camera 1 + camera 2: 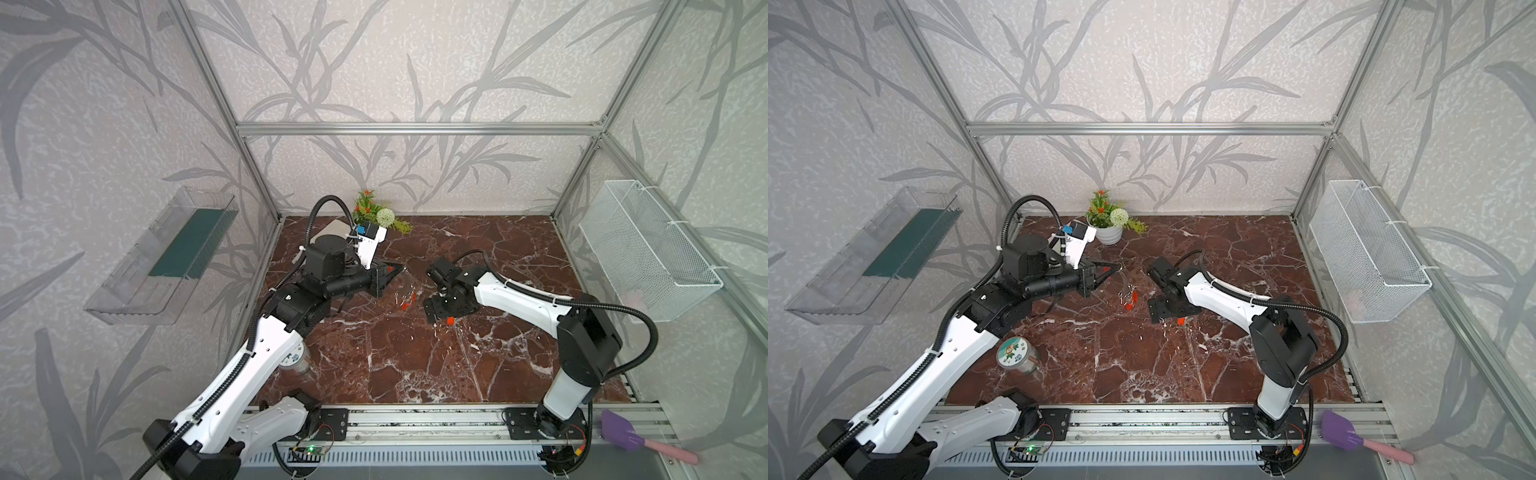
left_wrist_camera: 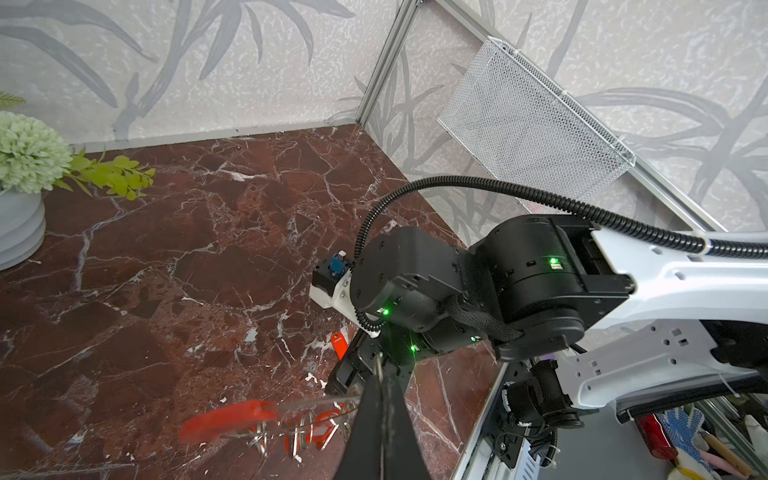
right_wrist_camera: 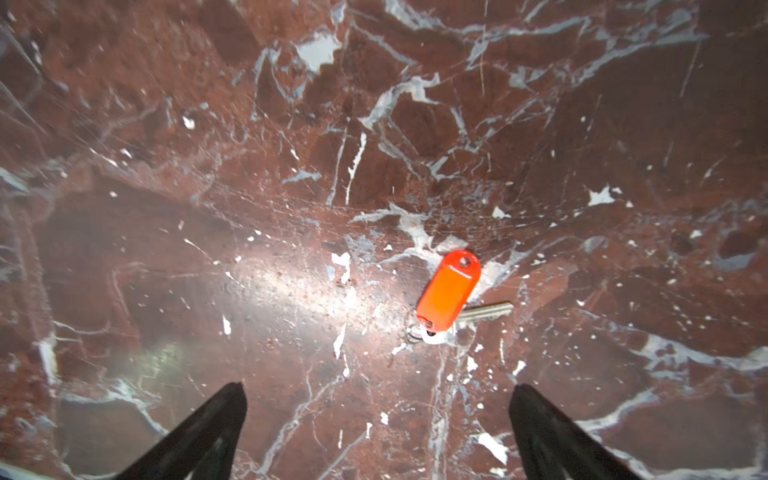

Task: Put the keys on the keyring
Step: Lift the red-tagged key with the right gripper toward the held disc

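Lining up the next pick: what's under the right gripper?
One key with an orange tag lies flat on the marble table, below the right gripper, whose jaws stand open. The tag covers the key's head; only its blade shows.

Left arm (image 1: pixel 266 365): extending forward and inward, wrist lying level. Left gripper (image 2: pixel 380 399): pointing toward centre, jaws pressing together on the keyring (image 2: pixel 232 417). Right arm (image 1: pixel 519 301): bending at the elbow, reaching inward, wrist pointing down. Right gripper (image 3: pixel 378 388): facing straight down, jaws standing wide apart, gripping nothing.
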You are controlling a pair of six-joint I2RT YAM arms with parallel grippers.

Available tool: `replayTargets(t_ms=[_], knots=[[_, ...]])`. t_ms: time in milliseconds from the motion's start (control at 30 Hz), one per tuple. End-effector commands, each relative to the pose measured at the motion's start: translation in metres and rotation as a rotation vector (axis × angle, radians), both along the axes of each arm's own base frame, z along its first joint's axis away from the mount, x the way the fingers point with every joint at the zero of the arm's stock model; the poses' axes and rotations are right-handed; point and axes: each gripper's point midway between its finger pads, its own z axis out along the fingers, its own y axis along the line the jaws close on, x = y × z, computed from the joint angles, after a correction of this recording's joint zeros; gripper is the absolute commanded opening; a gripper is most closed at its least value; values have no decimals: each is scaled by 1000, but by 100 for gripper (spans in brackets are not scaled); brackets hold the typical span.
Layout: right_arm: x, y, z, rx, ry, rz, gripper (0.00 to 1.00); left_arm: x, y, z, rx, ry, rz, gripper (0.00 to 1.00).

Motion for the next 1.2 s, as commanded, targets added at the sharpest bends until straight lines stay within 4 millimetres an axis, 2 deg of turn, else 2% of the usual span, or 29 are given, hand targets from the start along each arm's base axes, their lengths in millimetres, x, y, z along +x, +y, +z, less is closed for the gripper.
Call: replayTargets(t_ms=[0,67,167,433,600,767,1167], knots=[[-16,-13,-12,-81,99,22,82,-1,3,2,4,-32,10,0],[-19,-11,-17,-79,126,18,67,0,2,0,5,-26,12,0],[-21,-14,-27,-104,151,-4,51,2,3,-2,6,-23,18,0],[-15,-20,-41,-181,165,-22,47,2,4,-5,12,-23,24,0],[-9,-17,-48,-189,169,-30,37,2,4,-4,12,-24,20,0],[-5,-20,-56,-201,183,-45,33,1,5,-5,19,-26,20,0],[0,-27,-62,-217,190,-53,20,0,5,-5,19,-26,17,0]])
